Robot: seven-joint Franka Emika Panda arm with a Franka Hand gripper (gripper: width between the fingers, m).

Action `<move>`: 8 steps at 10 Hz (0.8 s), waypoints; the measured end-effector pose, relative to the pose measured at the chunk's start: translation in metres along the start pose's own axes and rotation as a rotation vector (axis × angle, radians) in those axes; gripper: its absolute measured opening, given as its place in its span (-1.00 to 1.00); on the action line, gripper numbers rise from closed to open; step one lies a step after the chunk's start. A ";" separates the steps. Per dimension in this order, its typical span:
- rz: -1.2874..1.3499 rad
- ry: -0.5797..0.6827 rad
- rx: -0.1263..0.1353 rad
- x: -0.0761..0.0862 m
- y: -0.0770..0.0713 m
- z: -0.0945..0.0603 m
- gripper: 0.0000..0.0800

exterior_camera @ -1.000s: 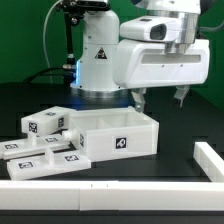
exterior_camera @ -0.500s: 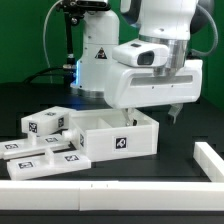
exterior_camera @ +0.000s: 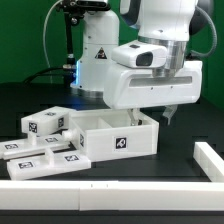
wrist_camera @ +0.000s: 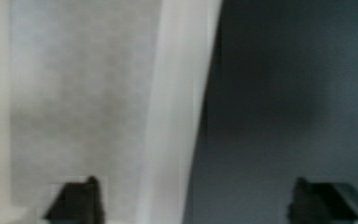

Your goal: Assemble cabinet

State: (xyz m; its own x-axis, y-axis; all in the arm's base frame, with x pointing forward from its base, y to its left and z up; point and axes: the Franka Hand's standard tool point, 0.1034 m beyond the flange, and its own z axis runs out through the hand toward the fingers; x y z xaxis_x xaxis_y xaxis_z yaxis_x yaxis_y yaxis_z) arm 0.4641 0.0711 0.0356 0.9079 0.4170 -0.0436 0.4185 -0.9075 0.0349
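At the cabinet (exterior_camera: 118,140) box's end, exterior view's right | my jaws wide, empty, perhaps straddling its wall | loose panels (exterior_camera: 45,135) unfitted on counter (exterior_camera: 165,172) | most assembly left

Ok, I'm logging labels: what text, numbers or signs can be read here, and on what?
No readable words or numbers in either view.
Square black-and-white tag, pattern only: on the cabinet front.
Similar tags: on the loose panels, too small to decode.
Dark triangle mark: on the robot base.
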 end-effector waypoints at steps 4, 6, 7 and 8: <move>0.435 0.031 0.035 0.003 -0.004 -0.002 -0.78; 0.762 0.008 0.086 0.004 -0.004 -0.003 -0.78; 0.887 -0.008 0.101 0.008 -0.009 -0.005 -0.78; 0.937 -0.011 0.108 0.009 -0.009 -0.005 -0.78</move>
State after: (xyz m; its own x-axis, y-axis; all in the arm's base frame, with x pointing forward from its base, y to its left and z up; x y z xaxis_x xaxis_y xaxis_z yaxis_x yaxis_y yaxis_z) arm 0.4684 0.0833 0.0401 0.8731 -0.4846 -0.0538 -0.4866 -0.8730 -0.0327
